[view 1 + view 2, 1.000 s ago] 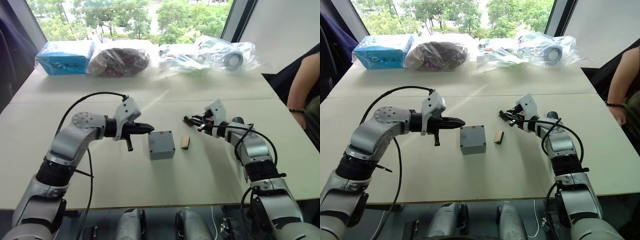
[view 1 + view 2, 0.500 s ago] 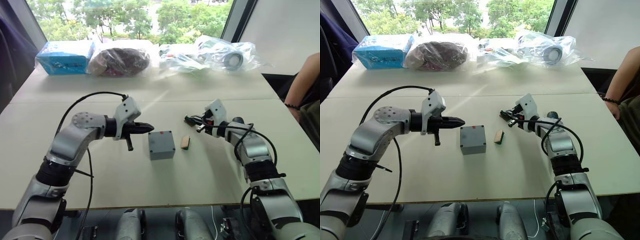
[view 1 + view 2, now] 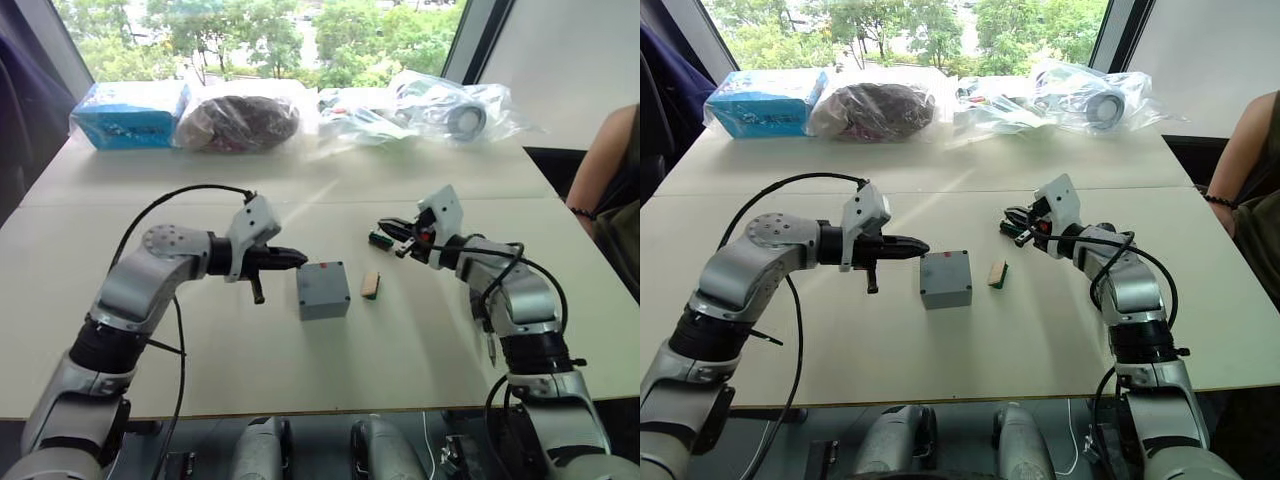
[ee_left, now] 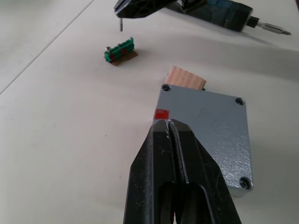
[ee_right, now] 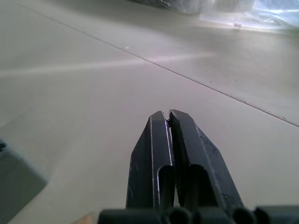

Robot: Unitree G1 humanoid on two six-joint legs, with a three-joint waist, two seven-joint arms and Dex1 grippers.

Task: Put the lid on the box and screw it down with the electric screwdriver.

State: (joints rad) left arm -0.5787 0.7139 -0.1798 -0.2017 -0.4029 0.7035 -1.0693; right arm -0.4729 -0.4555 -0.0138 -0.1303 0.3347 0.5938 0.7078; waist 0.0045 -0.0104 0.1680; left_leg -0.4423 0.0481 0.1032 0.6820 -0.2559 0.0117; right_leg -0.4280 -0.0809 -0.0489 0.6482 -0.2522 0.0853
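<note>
Left wrist view shows the box [image 4: 205,135] as a grey square casing with the lid [image 4: 212,122] on it, a hole at each corner and a small red mark on its edge, resting on the pale counter [image 4: 60,121]. The left tool [image 4: 169,125], closed and empty, hovers just beside it; a tan block [image 4: 187,78] lies just past its far side. The right tool [image 5: 167,116], also closed with nothing between its fingers, hangs above a green block [image 3: 380,239], with the electric screwdriver [image 4: 231,14] near it.

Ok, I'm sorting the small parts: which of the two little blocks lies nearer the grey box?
The tan block, just beside the grey box; the green block lies farther back, well apart from it.
</note>
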